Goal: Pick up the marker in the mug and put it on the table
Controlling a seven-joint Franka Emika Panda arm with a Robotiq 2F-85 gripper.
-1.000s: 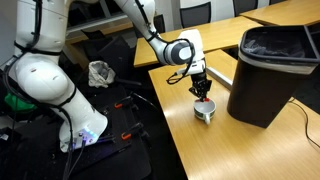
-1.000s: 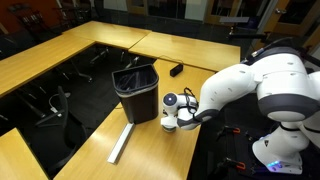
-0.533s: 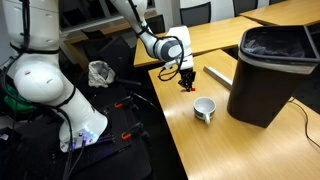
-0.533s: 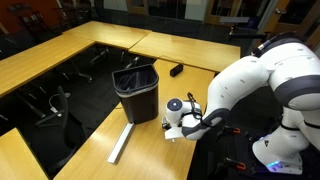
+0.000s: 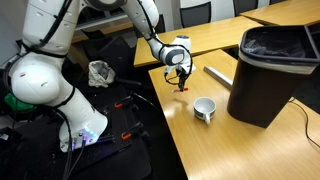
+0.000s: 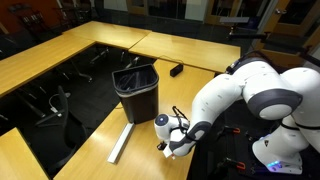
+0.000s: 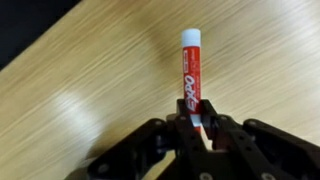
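Observation:
My gripper [image 7: 199, 128] is shut on the red marker [image 7: 191, 72], which lies sideways in the jaws above the light-brown wooden table [image 7: 90, 90]. In an exterior view the gripper [image 5: 181, 78] hangs over the table near its left edge, with the marker [image 5: 182, 87] held roughly level above the wood. The white-grey mug [image 5: 204, 109] stands upright to the right of the gripper, apart from it. In an exterior view the mug [image 6: 163, 122] sits beside the wrist, and the gripper [image 6: 168, 146] is over the table edge.
A large black bin [image 5: 271, 72] stands right of the mug, also in an exterior view [image 6: 137, 92]. A long grey rod [image 6: 120, 142] lies on the table near it. The table edge [image 5: 168, 118] drops to a floor with bags and tools.
The gripper lifted the marker out of the mug and carried it left, toward the table's edge.

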